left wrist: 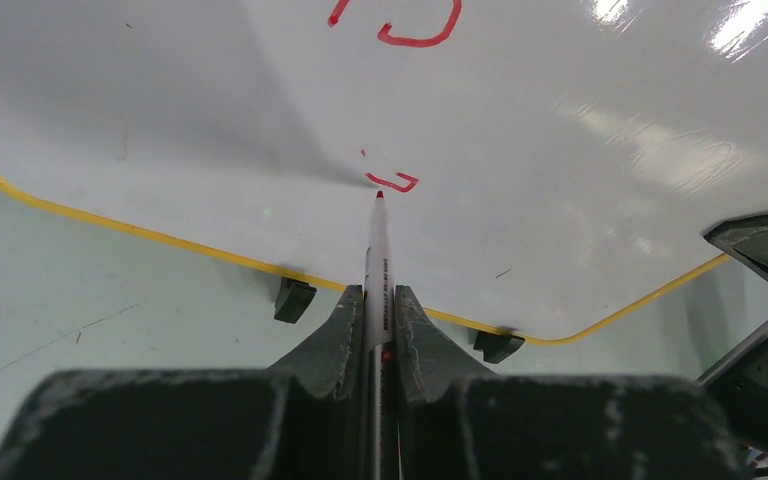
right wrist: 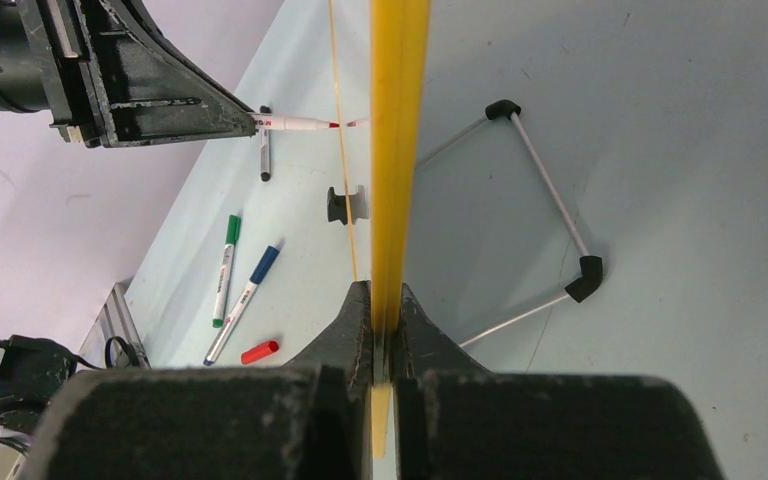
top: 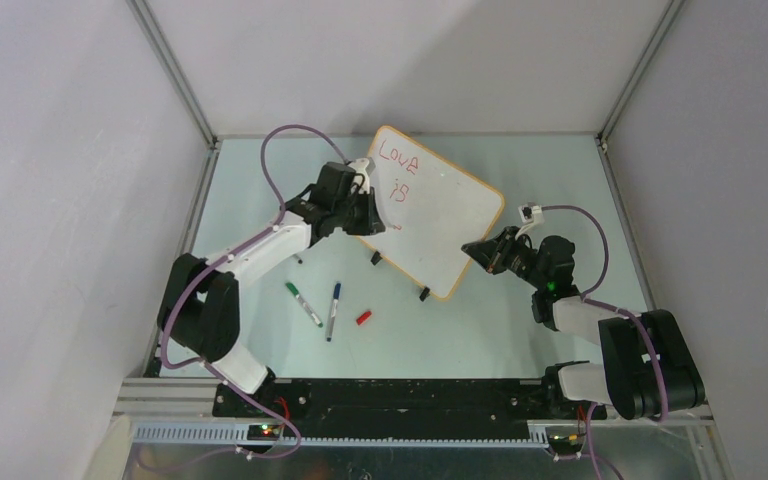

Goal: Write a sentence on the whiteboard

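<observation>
The whiteboard (top: 445, 225) stands tilted on its black clip feet (left wrist: 293, 299), with an orange-yellow frame. The sentence (top: 398, 166) reads "Love" and "is" in red, and a short fresh red stroke (left wrist: 393, 182) lies below them. My left gripper (left wrist: 379, 300) is shut on a red marker (left wrist: 377, 265), whose tip sits at the board right under that stroke. My right gripper (right wrist: 385, 300) is shut on the whiteboard's edge (right wrist: 398, 150) at its right side. In the top view the left gripper (top: 368, 215) is at the board's left side and the right gripper (top: 480, 250) at its right.
A green marker (top: 303, 304), a blue marker (top: 333, 311) and a red cap (top: 363, 317) lie on the table in front of the board. A wire stand (right wrist: 550, 220) with black corners lies behind the board. Grey walls enclose the table.
</observation>
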You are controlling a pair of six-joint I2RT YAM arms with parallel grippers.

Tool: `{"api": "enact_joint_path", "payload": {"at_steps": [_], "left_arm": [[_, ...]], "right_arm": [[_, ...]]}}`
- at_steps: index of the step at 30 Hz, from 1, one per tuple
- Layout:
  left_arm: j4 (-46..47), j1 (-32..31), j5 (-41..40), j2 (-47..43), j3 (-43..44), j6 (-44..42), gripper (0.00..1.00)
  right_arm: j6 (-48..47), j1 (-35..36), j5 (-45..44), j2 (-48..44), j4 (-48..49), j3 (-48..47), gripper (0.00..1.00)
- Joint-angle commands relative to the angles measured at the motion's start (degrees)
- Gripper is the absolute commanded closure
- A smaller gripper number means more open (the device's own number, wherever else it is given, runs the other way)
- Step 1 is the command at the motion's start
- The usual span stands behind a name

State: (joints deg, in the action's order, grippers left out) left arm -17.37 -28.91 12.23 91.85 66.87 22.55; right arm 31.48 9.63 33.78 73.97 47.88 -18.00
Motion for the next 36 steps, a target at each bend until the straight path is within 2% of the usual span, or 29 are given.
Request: {"api": "enact_joint_path", "payload": {"at_steps": [1, 36], "left_arm": [[0.6, -0.4, 0.5, 0.1, 2.8, 0.4, 1.0], [0.7, -0.8, 3.3, 1.5, 4.0, 1.0, 1.0]], "right_arm": [[-1.8, -0.4, -3.7, 0.6, -0.6, 0.3, 1.0], [-1.9, -0.5, -3.7, 0.4, -0.9, 0.3, 1.0]]}}
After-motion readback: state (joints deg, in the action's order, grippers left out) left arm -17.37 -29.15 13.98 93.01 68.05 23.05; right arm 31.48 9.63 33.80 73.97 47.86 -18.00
